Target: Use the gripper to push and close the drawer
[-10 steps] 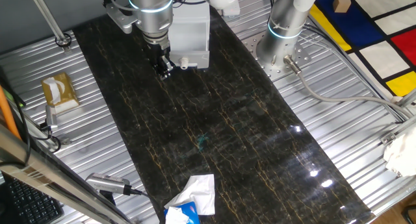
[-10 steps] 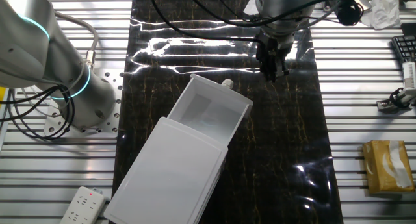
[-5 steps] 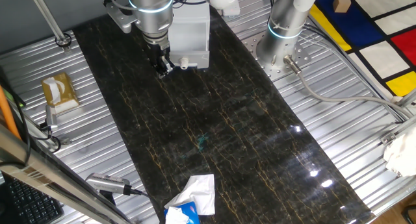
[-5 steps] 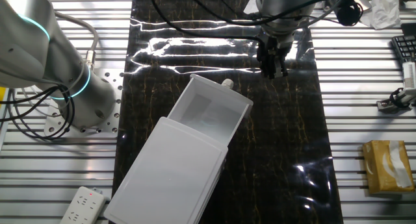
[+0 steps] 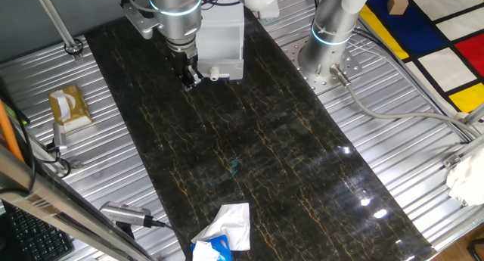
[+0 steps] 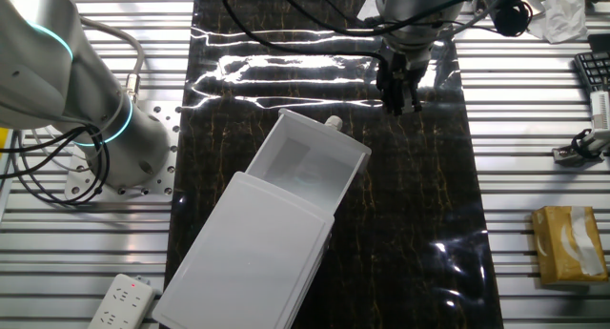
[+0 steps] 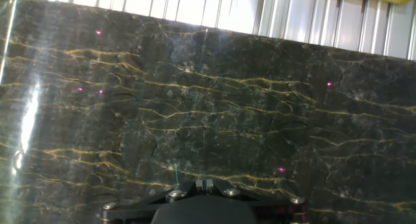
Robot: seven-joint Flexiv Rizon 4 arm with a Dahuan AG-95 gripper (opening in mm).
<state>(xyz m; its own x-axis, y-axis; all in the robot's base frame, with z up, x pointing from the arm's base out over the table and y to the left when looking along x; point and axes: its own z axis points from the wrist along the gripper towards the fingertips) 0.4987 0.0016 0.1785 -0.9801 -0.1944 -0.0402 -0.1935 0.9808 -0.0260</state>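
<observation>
The white drawer [image 6: 307, 167] stands pulled out of its white case [image 6: 243, 257]. Its front carries a small round knob [image 6: 333, 123]. In one fixed view the drawer [image 5: 221, 41] is at the far end of the dark mat, knob [image 5: 214, 70] facing the mat. My gripper [image 5: 189, 80] is shut and empty, fingers together, just left of the drawer front, close to the knob. In the other fixed view it [image 6: 397, 105] hangs above and right of the knob, apart from it. The hand view shows the shut fingertips [image 7: 204, 182] over bare marbled mat; the drawer is out of that view.
A second silver arm on a round base [image 5: 325, 53] stands right of the drawer. A crumpled white tissue with a blue pack [image 5: 224, 232] lies at the mat's near end. A yellow box [image 5: 69, 106] sits on the metal slats to the left. A power strip [image 6: 122, 300] lies near the case.
The gripper has not moved towards the drawer front. The drawer has not moved.
</observation>
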